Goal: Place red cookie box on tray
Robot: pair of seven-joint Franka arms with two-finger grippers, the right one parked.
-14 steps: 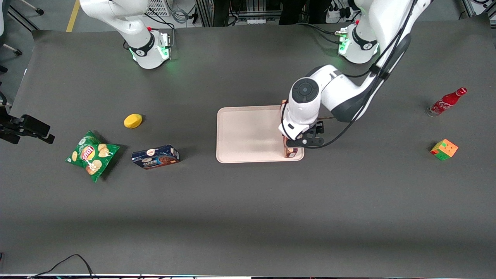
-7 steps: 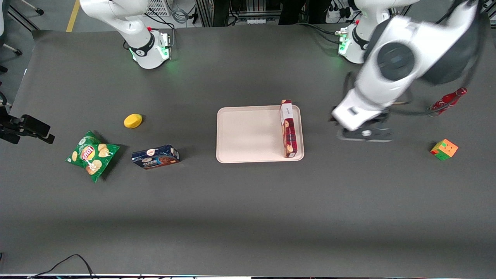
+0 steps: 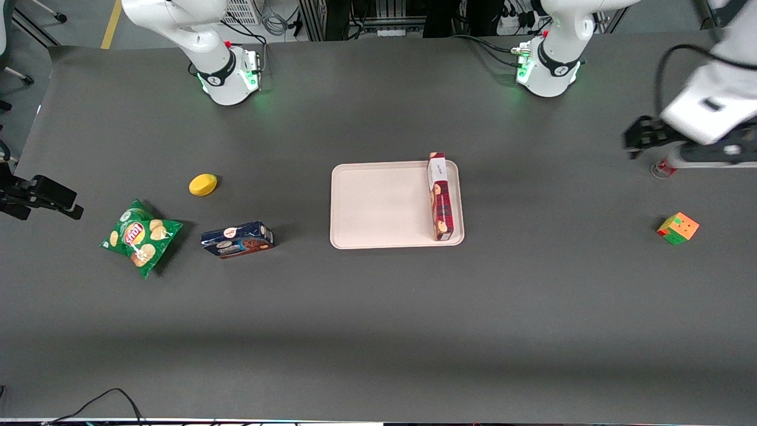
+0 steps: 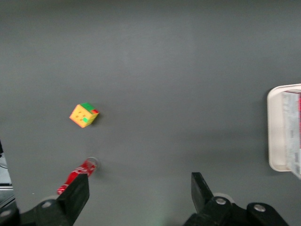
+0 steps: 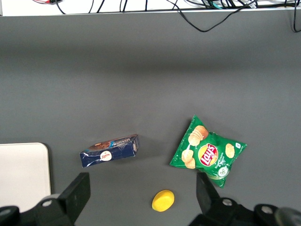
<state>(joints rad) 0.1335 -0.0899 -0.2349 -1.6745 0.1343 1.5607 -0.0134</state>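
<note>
The red cookie box (image 3: pixel 441 199) lies on the tray (image 3: pixel 378 207), along the tray's rim toward the working arm's end of the table; nothing holds it. In the left wrist view a strip of the box (image 4: pixel 292 132) and the tray's rim (image 4: pixel 274 127) also show. My left gripper (image 3: pixel 704 155) hangs high over the table far toward the working arm's end, well apart from the tray. Its fingers (image 4: pixel 77 190) stand wide apart and open, with only bare table between them.
A red soda bottle (image 4: pixel 77 172) lies under the gripper, only its base (image 3: pixel 662 169) showing from the front. A colourful cube (image 3: pixel 678 228) sits nearer the front camera. Toward the parked arm's end lie a dark-blue cookie box (image 3: pixel 237 239), a green chips bag (image 3: pixel 140 236) and a yellow object (image 3: pixel 203 184).
The gripper let go of the red cookie box, which stays on the tray. The arm rose and swung away toward its own end of the table.
</note>
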